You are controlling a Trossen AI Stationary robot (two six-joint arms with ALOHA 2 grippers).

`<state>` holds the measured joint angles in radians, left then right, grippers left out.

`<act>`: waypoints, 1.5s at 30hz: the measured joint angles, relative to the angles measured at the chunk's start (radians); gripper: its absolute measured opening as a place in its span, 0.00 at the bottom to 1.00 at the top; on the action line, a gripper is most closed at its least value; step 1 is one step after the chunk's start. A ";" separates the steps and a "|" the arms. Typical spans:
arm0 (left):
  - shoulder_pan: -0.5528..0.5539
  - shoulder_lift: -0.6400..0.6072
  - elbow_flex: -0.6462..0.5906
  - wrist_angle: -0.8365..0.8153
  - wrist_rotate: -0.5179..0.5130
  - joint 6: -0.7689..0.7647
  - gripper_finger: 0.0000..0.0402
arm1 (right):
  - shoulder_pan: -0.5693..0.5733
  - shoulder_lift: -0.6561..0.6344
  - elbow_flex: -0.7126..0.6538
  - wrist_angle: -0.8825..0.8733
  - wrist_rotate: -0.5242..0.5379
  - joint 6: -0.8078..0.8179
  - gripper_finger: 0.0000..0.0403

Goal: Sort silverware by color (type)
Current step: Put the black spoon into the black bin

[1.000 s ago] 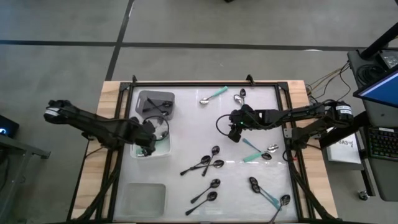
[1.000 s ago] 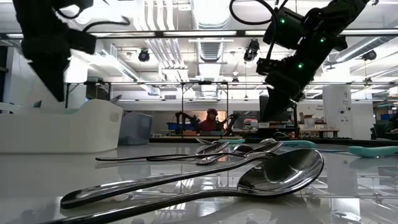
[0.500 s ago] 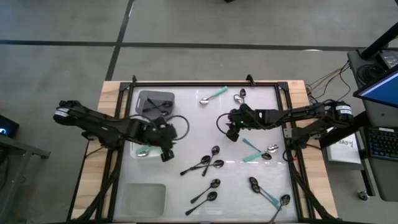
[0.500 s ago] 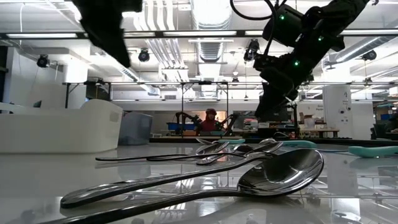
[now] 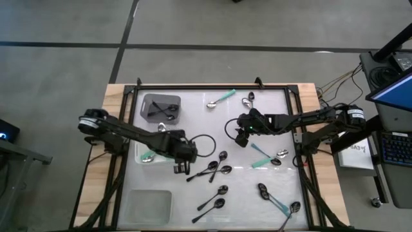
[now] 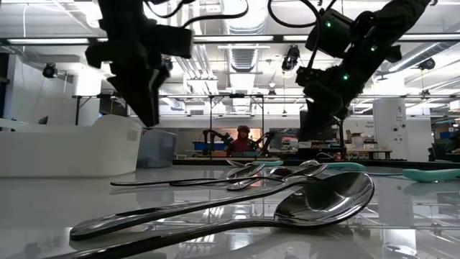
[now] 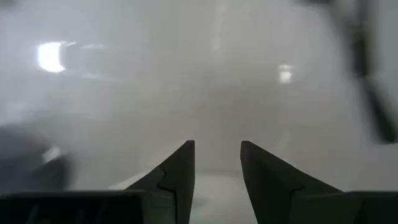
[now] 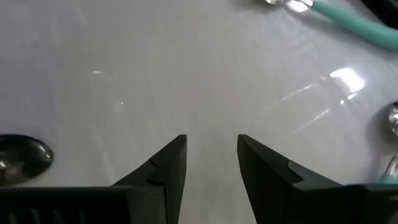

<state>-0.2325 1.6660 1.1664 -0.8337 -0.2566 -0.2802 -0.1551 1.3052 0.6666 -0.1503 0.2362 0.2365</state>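
The spoons (image 5: 215, 169) were scattered across the glossy white table (image 5: 193, 135), mostly on its middle and right part. They were slim, with oval bowls and thin handles; some looked all dark and shiny, others carried matte teal handles. Near the middle, five dark spoons were counted in a crossed group of three and a pair, every long axis slanting from lower left to upper right, bowls at the upper right. A teal-handled spoon (image 5: 220, 99) lay near the far edge, its bowl toward the left. Two more teal-handled spoons (image 5: 265, 156) lay at the right, and about three spoons at the near right corner. In the low view a polished spoon (image 6: 327, 201) lay closest, bowl to the right, reflecting the room.

Three rectangular bins stood along the left side: a grey bin (image 5: 161, 107) holding dark spoons, a white bin (image 5: 147, 152) holding at least one spoon, and a clear bin (image 5: 147, 205).

The left gripper (image 5: 181, 169) was held above the table just left of the central spoons, its fingers spread and empty. The right gripper (image 5: 242, 138) was held over bare table right of centre, its fingers likewise parted, gripping nothing.
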 joint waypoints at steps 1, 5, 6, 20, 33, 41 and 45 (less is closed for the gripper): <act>-0.002 0.005 0.000 0.037 0.033 0.008 0.27 | 0.000 0.000 -0.006 0.000 0.000 0.001 0.33; -0.004 0.029 -0.002 0.160 0.122 0.007 0.23 | 0.000 0.000 -0.034 0.006 0.000 0.020 0.33; -0.004 0.035 -0.002 0.175 0.127 -0.003 0.23 | 0.000 0.000 -0.039 0.007 0.000 0.037 0.33; -0.054 0.165 0.000 0.408 0.192 -0.142 0.19 | 0.000 0.000 -0.068 0.043 0.000 0.112 0.33; -0.062 0.254 0.000 0.458 0.186 -0.133 0.19 | 0.000 0.000 -0.068 0.063 0.000 0.112 0.33; -0.061 0.258 0.000 0.470 0.161 -0.093 0.19 | 0.000 0.000 -0.068 0.064 -0.001 0.112 0.33; -0.061 0.258 0.000 0.476 0.161 -0.069 0.19 | 0.000 0.000 -0.068 0.064 -0.001 0.112 0.33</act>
<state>-0.2935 1.9238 1.1664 -0.3573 -0.0956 -0.3489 -0.1551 1.3055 0.5991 -0.0860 0.2356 0.3485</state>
